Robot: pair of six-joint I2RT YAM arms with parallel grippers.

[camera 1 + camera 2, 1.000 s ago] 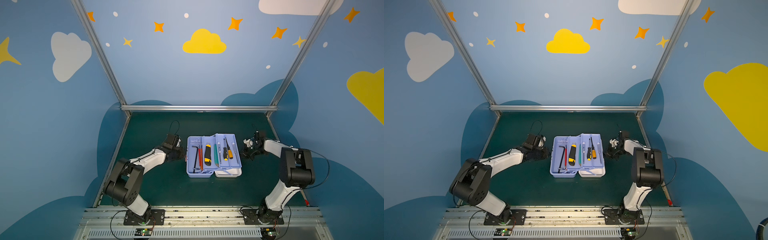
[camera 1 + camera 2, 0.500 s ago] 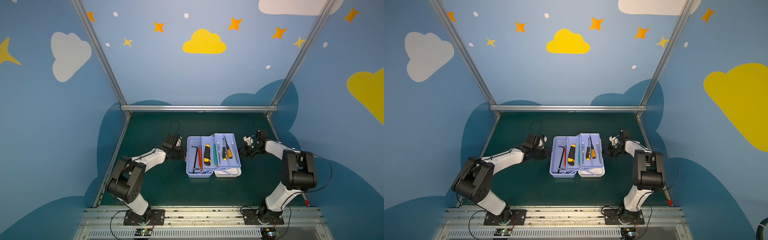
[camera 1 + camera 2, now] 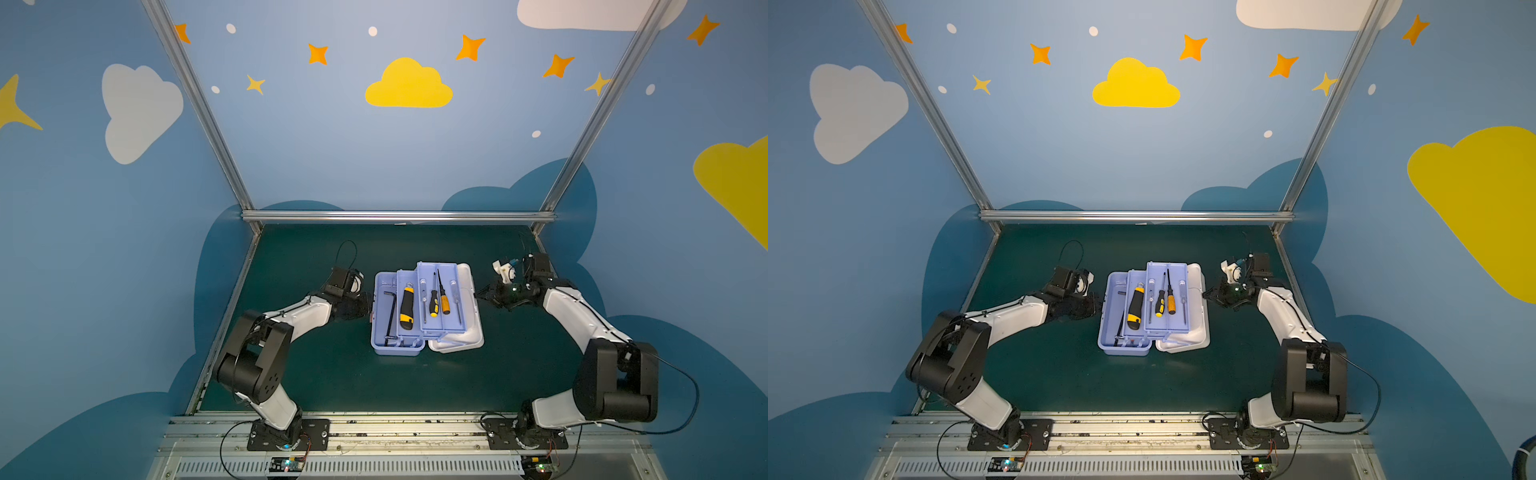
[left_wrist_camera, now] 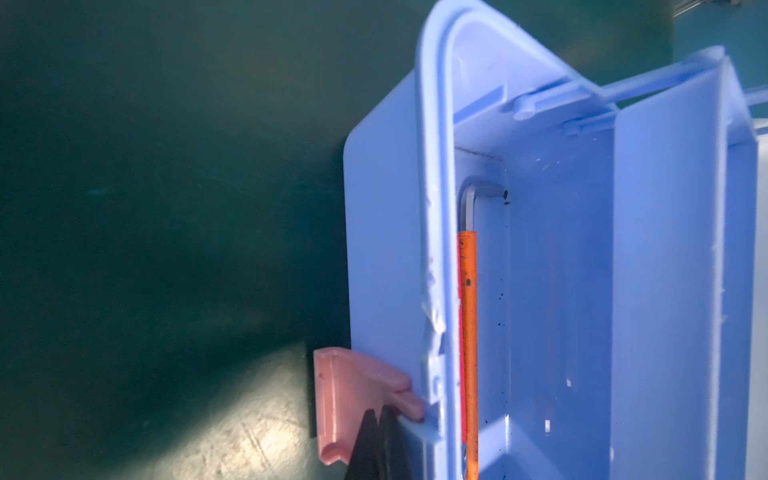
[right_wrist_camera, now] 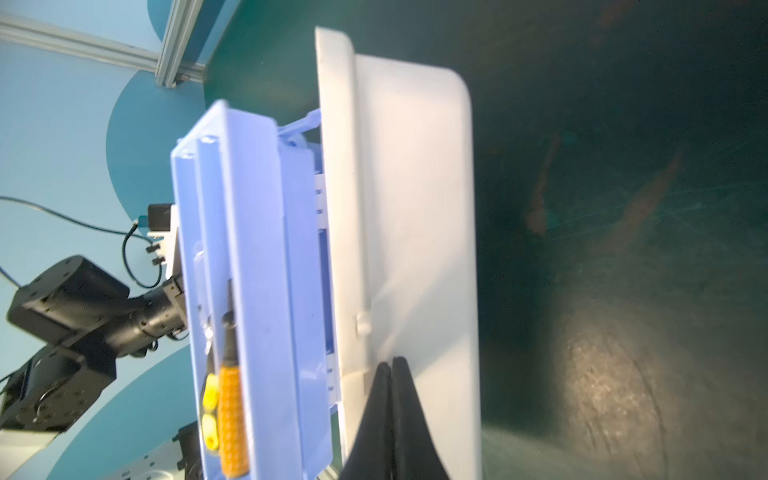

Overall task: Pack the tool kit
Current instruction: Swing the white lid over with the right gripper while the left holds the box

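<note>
Open plastic tool kit (image 3: 415,350), mid-worktop, on dark green worktop (image 3: 332,374).

- Left hand (image 4: 381,411): black fingers pressed together, nothing visible between them. Tips at the pink plastic clip (image 4: 345,395) on the left wall of the lavender-blue plastic base (image 4: 386,208). Only a dark blur in both top views.
- Base floor: mostly covered by two stepped lavender-blue trays (image 3: 440,326).
- L-shaped metal hex key (image 4: 467,208): bend visible, long arm lost where an orange rod (image 4: 469,332) starts. The rod is cut off by the frame.
- Trays hold a black-and-yellow handled tool (image 3: 407,307), a black-and-yellow screwdriver (image 3: 434,306) and an orange-handled screwdriver (image 3: 445,304). Clear-handled pieces are indistinct.
- White plastic lid (image 3: 471,286): right side, partly under the upper tray.
- Right hand (image 5: 392,363): fingers closed together, tips at the lid's right wall.
</note>
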